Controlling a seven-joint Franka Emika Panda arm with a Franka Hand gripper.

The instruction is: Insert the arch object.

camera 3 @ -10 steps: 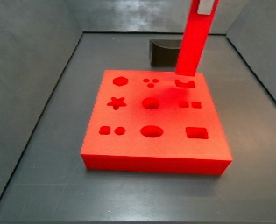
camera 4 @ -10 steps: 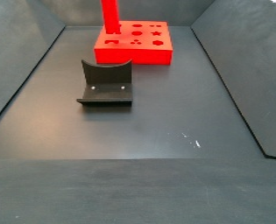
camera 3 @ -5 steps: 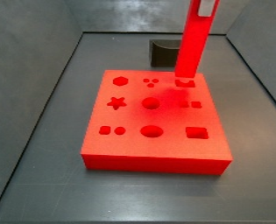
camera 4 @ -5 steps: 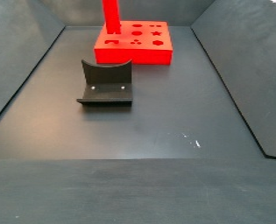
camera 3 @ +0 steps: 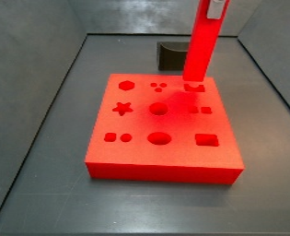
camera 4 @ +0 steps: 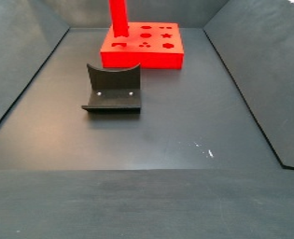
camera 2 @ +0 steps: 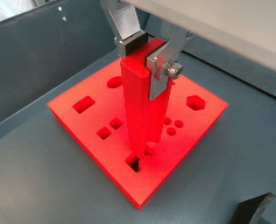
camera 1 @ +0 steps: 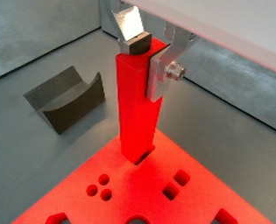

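Wrist views show the gripper (camera 1: 150, 54) clamped on the top of a tall red piece (camera 1: 138, 109), held upright over the red board (camera 2: 99, 114). Its lower end hovers above the board by the arch slot (camera 2: 137, 162) near one corner. Insertion has not started yet; next, press straight down, keeping the piece vertical, then release. The fixture (camera 4: 112, 90) stands well apart.

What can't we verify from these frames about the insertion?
- Seating depth: the arch piece is still above the red board, so there is none to judge yet.
- Gripper: cut off by the frame edge in both side views; only the wrist views show its fingers clearly.
- Fixture: partly cropped in a wrist view.
- Cutout shapes: too small in the far side view.
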